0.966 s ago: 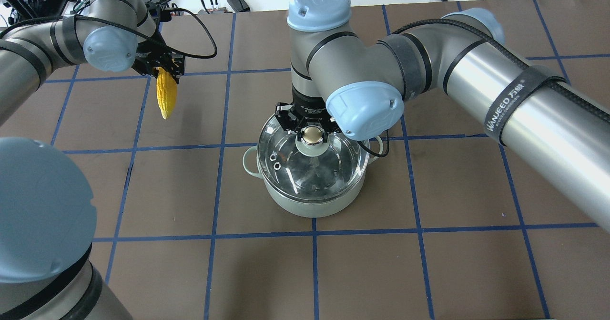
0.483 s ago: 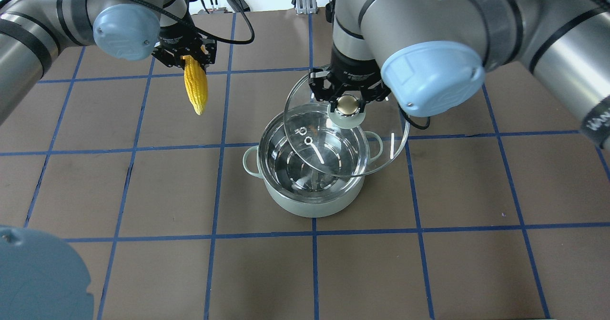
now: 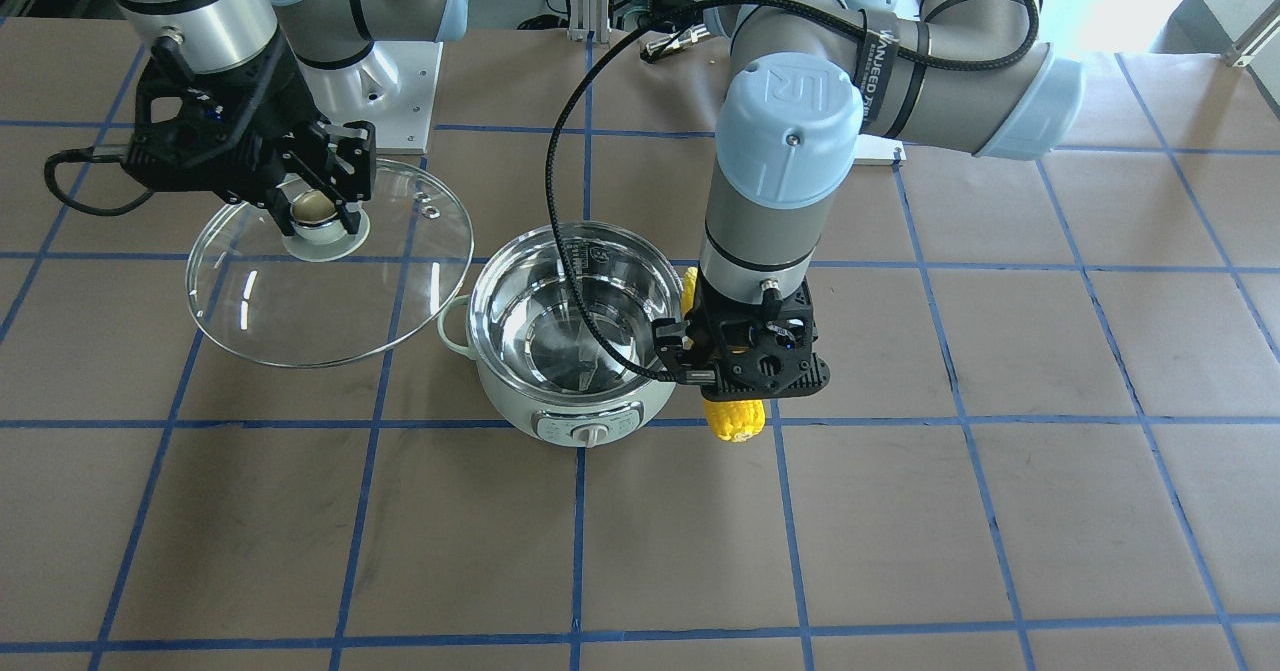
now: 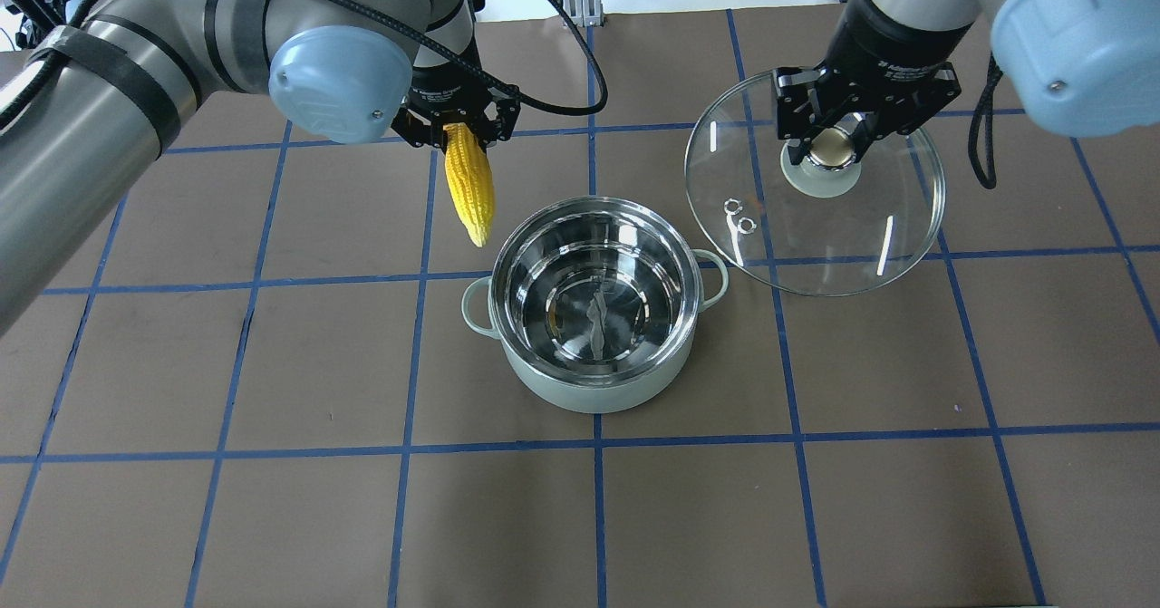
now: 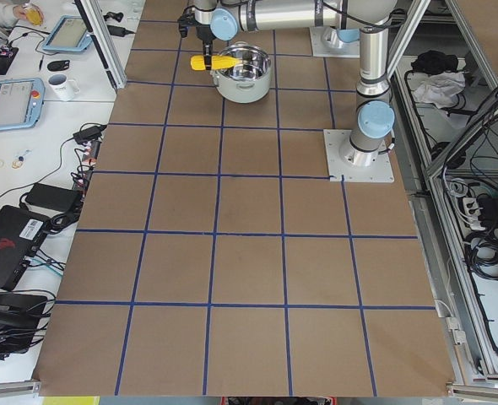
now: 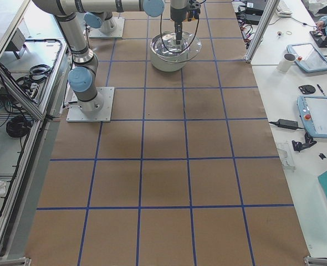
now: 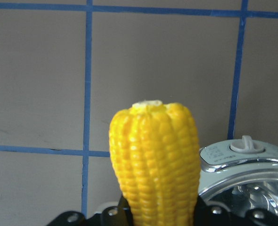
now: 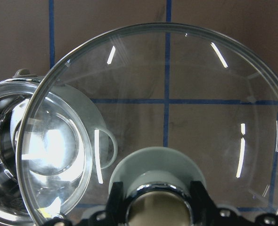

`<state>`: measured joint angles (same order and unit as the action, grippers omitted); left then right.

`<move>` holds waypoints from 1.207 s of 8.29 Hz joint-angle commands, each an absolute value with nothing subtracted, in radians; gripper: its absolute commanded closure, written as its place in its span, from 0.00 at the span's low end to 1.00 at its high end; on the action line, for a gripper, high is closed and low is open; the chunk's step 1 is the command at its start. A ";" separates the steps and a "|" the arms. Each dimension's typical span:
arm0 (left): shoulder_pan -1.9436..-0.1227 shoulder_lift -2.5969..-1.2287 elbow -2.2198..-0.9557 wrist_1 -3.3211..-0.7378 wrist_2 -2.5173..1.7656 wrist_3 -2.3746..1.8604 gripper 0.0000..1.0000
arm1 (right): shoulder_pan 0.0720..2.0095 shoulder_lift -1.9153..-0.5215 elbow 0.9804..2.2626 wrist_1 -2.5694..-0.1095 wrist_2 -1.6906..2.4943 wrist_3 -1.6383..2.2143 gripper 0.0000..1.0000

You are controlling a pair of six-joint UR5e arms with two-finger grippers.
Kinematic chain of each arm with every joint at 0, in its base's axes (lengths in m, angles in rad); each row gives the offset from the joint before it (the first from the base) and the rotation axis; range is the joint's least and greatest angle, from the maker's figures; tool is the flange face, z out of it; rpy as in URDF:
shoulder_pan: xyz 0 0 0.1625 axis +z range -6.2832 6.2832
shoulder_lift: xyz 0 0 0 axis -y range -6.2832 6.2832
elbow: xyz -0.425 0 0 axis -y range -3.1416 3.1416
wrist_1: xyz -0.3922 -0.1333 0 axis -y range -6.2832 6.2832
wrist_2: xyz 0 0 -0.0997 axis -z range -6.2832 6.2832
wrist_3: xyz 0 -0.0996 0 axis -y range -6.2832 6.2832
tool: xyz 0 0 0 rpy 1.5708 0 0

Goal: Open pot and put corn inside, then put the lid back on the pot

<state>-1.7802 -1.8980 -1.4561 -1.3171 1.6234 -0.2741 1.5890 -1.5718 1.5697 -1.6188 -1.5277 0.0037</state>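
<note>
Overhead exterior: pale mint-green round pot (image 4: 594, 390) stands uncovered at the middle of the bench (image 4: 272, 363).
Lid: clear glass lid (image 4: 816, 236), clamped by right gripper (image 4: 832, 148), now off the pot, rightward.
Corn: yellow corn cob (image 4: 471, 187), clamped by left gripper (image 4: 459, 128), now nearer the pot.

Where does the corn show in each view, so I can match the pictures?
Front-facing: corn at centre, just right of the pot.
Overhead: corn upper centre-left, hanging from the left gripper, tip near the pot's rim.
Exterior left: corn at top, small, left of the pot.
Exterior right: cannot make it out.
Left wrist: corn bottom centre, close up.
Right wrist: not in it.
Landmark: the pot, in all six views.
</note>
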 commanded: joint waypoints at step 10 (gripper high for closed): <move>-1.974 -1.919 -1.589 -1.325 1.508 -0.408 0.89 | 1.517 -1.583 1.555 -1.557 -1.535 -0.103 0.69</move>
<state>-1.9725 -1.9134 -1.5708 -1.3255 1.5055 -0.4086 1.5166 -1.5830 1.5552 -1.5570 -1.5338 -0.0970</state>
